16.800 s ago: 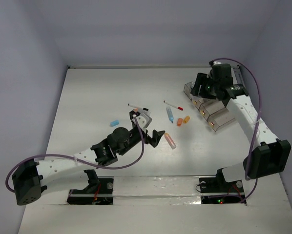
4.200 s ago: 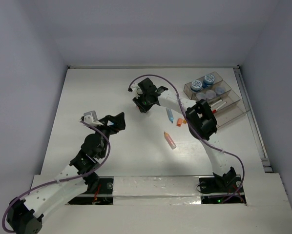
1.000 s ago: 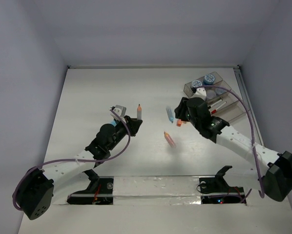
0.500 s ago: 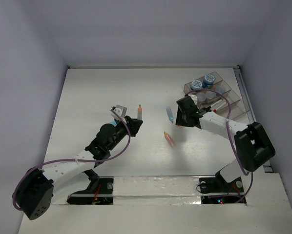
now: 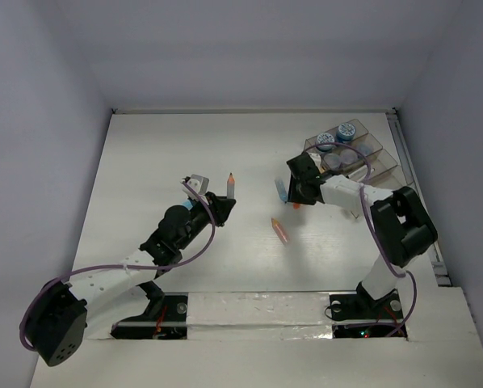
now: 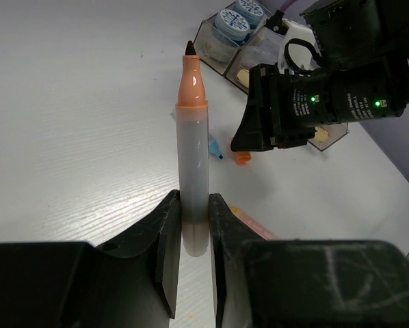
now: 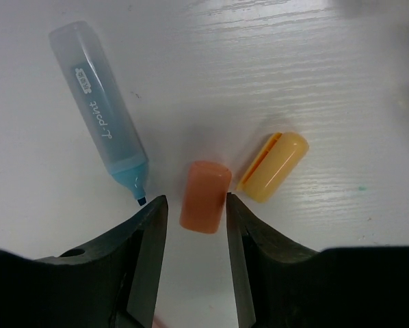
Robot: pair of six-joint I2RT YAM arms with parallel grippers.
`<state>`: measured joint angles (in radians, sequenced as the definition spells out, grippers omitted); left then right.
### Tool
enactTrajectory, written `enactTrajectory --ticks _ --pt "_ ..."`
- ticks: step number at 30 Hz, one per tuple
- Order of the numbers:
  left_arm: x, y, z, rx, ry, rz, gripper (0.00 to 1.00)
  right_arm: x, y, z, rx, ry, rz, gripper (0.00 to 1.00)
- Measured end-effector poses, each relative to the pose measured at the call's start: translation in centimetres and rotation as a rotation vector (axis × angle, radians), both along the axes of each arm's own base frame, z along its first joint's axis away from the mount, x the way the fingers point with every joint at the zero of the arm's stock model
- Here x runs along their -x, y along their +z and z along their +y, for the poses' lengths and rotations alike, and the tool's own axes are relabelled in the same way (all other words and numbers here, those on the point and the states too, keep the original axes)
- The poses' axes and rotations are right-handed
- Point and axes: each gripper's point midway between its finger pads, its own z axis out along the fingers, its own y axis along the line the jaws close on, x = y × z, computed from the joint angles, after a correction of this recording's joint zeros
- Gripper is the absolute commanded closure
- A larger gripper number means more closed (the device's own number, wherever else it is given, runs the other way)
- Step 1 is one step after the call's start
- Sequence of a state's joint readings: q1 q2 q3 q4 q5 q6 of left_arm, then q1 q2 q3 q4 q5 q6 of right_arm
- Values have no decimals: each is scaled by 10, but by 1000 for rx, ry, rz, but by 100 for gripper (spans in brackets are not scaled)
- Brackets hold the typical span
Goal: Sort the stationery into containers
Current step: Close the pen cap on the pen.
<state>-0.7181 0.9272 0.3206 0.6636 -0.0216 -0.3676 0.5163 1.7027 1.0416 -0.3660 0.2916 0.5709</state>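
My left gripper (image 6: 193, 222) is shut on the clear barrel of an uncapped marker (image 6: 192, 137) and holds it upright, orange tip up; in the top view this marker (image 5: 231, 184) stands left of centre. My right gripper (image 7: 196, 199) is open and low over the table, its jaws either side of a short orange cap (image 7: 204, 197). A yellow-orange cap (image 7: 273, 167) lies to the right of it and an uncapped blue stick (image 7: 98, 119) to the left. A pink stick (image 5: 281, 231) lies nearer me. The smoky organiser tray (image 5: 379, 162) at the back right holds blue-lidded jars (image 5: 325, 140).
A light-blue eraser (image 5: 186, 204) peeks out beside the left arm. The right arm is folded tightly between the tray and the sticks. The table's right edge and a wall run just past the tray.
The right gripper has come down low over the orange caps. The left arm holds the marker still.
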Motion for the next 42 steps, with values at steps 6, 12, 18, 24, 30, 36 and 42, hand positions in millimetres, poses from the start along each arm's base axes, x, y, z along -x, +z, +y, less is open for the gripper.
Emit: enactTrajectory --ticks 6,12,18,24,30,36,42 --pt "0 0 0 0 0 0 100 -9 -4 -2 18 -2 5 58" --pt "0 0 0 -1 0 0 100 -18 -15 -3 43 -1 23 58" --pt "0 -1 0 -4 0 0 100 -19 -16 -4 57 6 23 59" --pt "0 -2 0 -7 0 3 100 -19 -16 -5 67 16 24 74" --pt "-1 -7 -1 -17 -4 15 100 -18 -14 -6 77 30 25 91" --pt "-1 -9 -2 -21 -7 20 100 -20 28 -7 44 31 -59 96" --pt "4 -16 -12 -32 -61 39 100 -18 141 10 -142 63 -346 96"
